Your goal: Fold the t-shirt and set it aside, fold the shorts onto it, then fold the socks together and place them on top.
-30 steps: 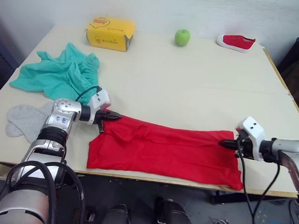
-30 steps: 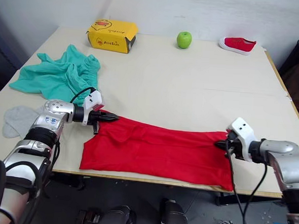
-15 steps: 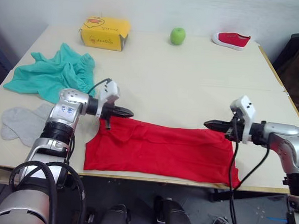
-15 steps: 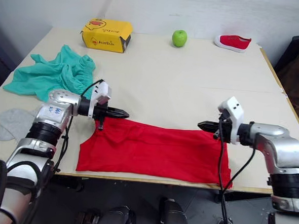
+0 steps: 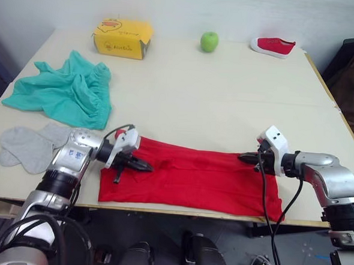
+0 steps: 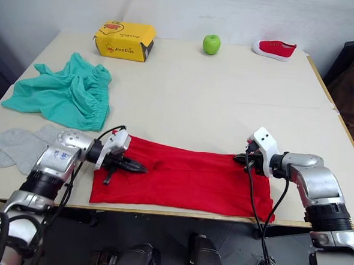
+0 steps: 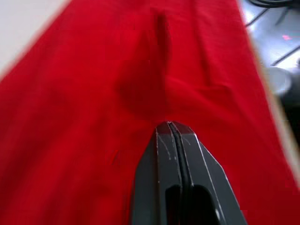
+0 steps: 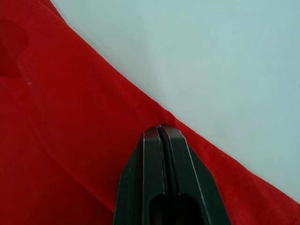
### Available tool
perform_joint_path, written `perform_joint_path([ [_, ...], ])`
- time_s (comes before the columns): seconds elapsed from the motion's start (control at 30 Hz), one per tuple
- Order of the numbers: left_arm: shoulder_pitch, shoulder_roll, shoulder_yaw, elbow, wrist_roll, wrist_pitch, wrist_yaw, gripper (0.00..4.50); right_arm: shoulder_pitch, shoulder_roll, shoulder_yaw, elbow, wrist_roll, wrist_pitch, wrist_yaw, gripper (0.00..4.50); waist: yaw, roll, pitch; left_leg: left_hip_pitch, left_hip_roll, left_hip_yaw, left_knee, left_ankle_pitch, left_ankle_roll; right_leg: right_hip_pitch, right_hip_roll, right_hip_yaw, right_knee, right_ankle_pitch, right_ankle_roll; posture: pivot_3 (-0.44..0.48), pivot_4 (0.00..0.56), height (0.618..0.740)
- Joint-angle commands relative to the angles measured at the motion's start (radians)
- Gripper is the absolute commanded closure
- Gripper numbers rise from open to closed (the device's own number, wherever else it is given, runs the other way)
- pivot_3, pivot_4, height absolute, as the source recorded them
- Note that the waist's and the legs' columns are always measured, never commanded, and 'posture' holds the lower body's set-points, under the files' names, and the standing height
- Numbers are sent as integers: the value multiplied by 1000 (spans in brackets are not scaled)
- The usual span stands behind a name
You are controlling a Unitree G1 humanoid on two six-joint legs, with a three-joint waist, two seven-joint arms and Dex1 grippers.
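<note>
Your only container is the yellow box (image 5: 122, 37) at the table's (image 5: 227, 105) far edge, lid shut, contents hidden. The t-shirt (image 5: 192, 181) lies folded into a long band along the near edge. Your left gripper (image 5: 144, 165) rests on the band's left end, fingers pressed together over a small fabric ridge. Your right gripper (image 5: 244, 156) sits at the band's far right edge, fingers also pressed together on the hem. The shorts (image 5: 62, 92) lie crumpled at far left, the 2 socks (image 5: 26, 147) just nearer you.
</note>
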Motion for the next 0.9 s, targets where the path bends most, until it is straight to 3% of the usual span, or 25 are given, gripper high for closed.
perform_joint_path([
  [0.03, 11, 49, 8, -68, -12, -25, -22, 4500, 28, -12, -1, 30, -27, 12, -8, 4462, 3, 0, 0, 1, 0, 0, 0, 0, 1, 1, -1, 0, -1, 0, -1, 0, 150, 740],
  [0.13, -21, 39, 31, -29, -26, -22, 20, 4500, 25, -27, -22, 22, -11, 25, 4, 4462, 8, 0, 0, 3, -1, -1, 0, -3, 5, 3, -2, 0, -2, 0, -1, 0, 150, 740],
  [0.37, -163, 17, 72, -22, -148, 202, 14, 4500, 52, -98, -78, -9, 7, 31, 42, 4462, 22, 0, 0, -1, -1, -1, 0, -1, 2, 0, -1, -1, 1, 0, 0, 0, 150, 740],
  [0.67, -51, -23, -103, 72, 94, -98, 138, 4500, 104, -116, -127, -6, 27, 5, 52, 4462, 15, 0, 0, -1, -1, 0, 0, -1, 2, 0, 0, 0, 0, 0, 0, 0, 150, 740],
  [0.9, -10, 111, -119, 97, 96, -195, -4, 4500, 151, -127, -114, 68, -38, -89, 36, 4462, 0, 2, -1, 14, 0, 0, -4, -4, 6, 13, 0, 0, -3, -2, -2, 0, 150, 740],
])
